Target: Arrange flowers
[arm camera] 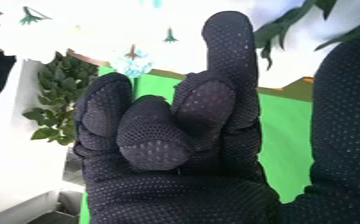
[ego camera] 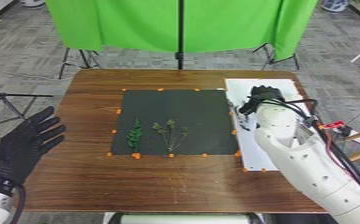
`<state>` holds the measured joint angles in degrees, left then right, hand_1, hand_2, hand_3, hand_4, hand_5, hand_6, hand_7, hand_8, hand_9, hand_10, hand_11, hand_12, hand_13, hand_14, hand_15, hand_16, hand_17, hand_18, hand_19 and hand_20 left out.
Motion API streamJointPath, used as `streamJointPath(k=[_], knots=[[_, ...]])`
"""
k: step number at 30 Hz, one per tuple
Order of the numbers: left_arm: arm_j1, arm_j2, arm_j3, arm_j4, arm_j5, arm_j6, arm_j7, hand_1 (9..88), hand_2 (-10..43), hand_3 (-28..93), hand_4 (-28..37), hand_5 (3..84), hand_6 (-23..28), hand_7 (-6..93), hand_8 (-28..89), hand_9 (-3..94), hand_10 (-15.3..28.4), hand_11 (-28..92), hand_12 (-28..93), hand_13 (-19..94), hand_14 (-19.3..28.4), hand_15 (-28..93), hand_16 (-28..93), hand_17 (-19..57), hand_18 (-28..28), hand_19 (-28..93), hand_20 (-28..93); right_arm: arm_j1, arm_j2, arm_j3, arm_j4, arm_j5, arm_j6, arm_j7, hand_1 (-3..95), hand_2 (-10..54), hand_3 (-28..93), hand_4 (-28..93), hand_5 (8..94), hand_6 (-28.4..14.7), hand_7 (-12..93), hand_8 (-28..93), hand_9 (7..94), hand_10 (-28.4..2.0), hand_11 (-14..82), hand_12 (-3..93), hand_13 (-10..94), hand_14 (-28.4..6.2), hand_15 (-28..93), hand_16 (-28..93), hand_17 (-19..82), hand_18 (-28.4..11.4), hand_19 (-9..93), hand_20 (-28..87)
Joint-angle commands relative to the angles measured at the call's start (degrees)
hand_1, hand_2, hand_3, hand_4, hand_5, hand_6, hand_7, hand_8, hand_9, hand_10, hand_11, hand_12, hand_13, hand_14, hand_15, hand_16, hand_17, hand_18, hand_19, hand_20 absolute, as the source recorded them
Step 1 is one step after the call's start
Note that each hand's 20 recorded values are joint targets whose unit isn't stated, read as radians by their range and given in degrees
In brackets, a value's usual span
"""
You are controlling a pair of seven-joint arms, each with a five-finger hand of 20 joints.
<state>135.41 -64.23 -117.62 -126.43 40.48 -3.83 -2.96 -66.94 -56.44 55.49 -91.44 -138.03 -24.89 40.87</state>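
My right hand is at the white sheet; a leafy sprig and a branching sprig lie on the dark mat.
In the head view, my left hand is released beside the worktop; in the right wrist view, my right fingers are mostly clenched near leaves, one straight.

No words, labels, numbers or signs can be read on anything here.

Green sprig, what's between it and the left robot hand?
In the head view, table, orange tabs and black mat lie between the left robot hand and green sprig.
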Motion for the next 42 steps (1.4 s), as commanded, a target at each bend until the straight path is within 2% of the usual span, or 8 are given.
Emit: streamJointPath(k=[1,24,34,42], knots=[[0.3,0.16,0.07,0.54,0.14,-0.19,-0.24,25.2,-2.9,71,-28.3,26.9,2.7,24.3,-14,21.2,10.8,29,11,15,12.8,44,-5,-11.1,19.0,45,6,-0.3,-0.1,-0.3,0.7,-0.8,0.2,-0.1,36.7,-9.5,53,-28,74.8,0.4,50,-17,85.8,-8.9,56.7,40.1,78,-8.7,81,35,37,-20.6,91,27],[0.7,0.3,0.12,0.49,-0.04,-0.02,0.18,25.2,-2.8,71,-28.3,26.9,2.8,24.1,-13,21.2,10.7,29,11,15,12.8,44,-5,-11.1,19.0,45,6,-0.3,-0.3,0.5,-1.2,0.0,-0.9,-1.5,35.0,-9.5,54,-28,74.9,0.3,50,-17,85.7,-8.9,56.7,40.3,78,-8.8,81,35,37,-20.5,91,28],[0.7,0.18,0.21,0.43,0.05,0.03,0.27,25.2,-2.8,71,-28.3,26.9,2.8,24.1,-14,21.1,10.8,29,11,15,12.9,44,-5,-11.1,19.0,45,6,-0.5,-0.5,0.0,-0.1,-0.5,-1.7,-1.6,34.8,-9.5,54,-28,74.9,0.4,50,-17,85.7,-9.0,56.7,40.1,78,-8.8,81,34,37,-20.6,90,28],[0.6,-0.05,0.16,0.45,0.11,-0.1,0.15,25.2,-2.8,71,-28.3,26.9,2.8,24.0,-13,21.2,10.8,29,11,15,12.9,44,-5,-11.1,19.0,45,6,-1.0,-1.1,-0.8,0.7,-1.8,-2.2,-2.5,29.1,-9.5,60,-28,74.9,0.4,50,-17,85.8,-9.0,56.6,40.2,78,-8.9,81,35,36,-20.8,90,28]])
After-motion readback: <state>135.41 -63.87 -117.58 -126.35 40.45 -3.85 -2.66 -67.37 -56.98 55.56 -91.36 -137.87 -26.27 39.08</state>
